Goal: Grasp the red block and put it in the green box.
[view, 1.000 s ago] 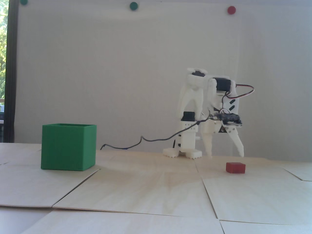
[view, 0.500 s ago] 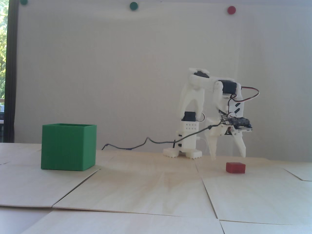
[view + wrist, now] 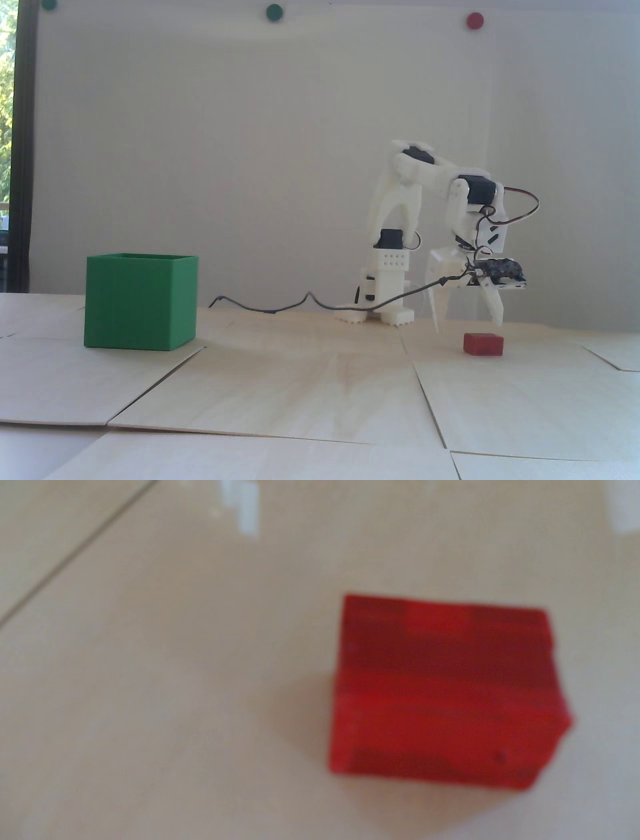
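Note:
The red block (image 3: 483,344) lies flat on the pale wooden table, right of the arm's base in the fixed view. My white gripper (image 3: 467,327) points down just behind and above it, open, its two fingers spread wider than the block, tips a little above the tabletop. In the blurred wrist view the red block (image 3: 446,691) fills the lower right, and the two white fingertips (image 3: 247,507) show at the top edge, far apart, with nothing between them. The green box (image 3: 141,301) stands far to the left in the fixed view, its open top upward.
The arm's white base (image 3: 382,295) stands behind the block. A black cable (image 3: 300,302) trails from the gripper's camera left along the table toward the box. Seams (image 3: 425,395) run between the wooden panels. Green and red dots (image 3: 474,20) sit high on the wall.
The arm has reached further right and forward and dropped lower. The open fingers have come down nearer the red block, which has not moved.

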You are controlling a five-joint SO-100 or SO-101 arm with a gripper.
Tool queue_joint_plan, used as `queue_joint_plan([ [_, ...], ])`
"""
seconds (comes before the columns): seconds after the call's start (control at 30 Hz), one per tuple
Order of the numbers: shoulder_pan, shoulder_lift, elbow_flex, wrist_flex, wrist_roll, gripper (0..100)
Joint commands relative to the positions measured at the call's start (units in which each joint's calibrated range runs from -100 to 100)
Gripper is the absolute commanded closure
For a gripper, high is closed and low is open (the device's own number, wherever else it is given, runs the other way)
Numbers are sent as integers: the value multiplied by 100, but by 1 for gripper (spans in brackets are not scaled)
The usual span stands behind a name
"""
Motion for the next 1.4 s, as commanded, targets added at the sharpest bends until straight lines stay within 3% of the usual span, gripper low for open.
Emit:
queue_joint_plan([
  [0.0, 187, -63, -113, -196, 51, 65],
  [0.33, 581, -47, -60, -1098, 67, 65],
  [0.87, 436, -55, -25, -845, 244, 65],
  [0.93, 436, -55, -25, -685, 337, 68],
  [1.13, 477, -55, -33, -626, 322, 98],
  [1.17, 485, -55, -33, -626, 322, 99],
  [1.37, 597, -55, -113, -912, -6, 81],
])
